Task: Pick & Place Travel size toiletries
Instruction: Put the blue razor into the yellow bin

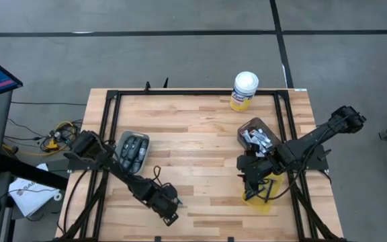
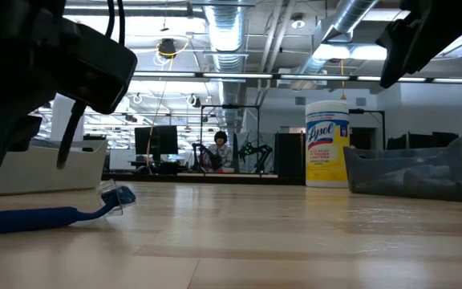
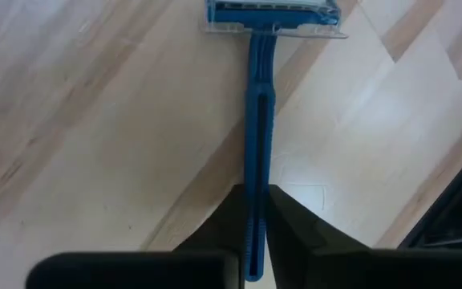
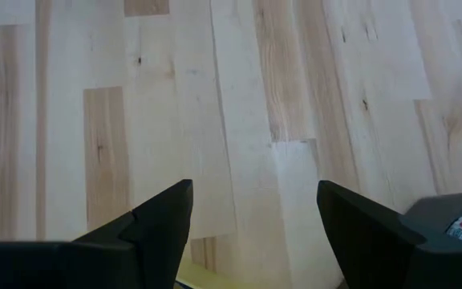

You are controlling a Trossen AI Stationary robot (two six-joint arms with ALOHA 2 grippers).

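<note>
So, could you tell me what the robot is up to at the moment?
The left gripper is shut on the handle of a blue razor, low near the table's front edge. The right gripper hangs open over bare wood beside the dark bin of toiletries. A grey tray holds more pieces.

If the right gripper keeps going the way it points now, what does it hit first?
Probably the bare table. The right gripper is open and empty, and its wrist view shows only wood planks ahead between the fingers. A grey bin corner sits off to one side, out of that line. Depth is unclear.
</note>
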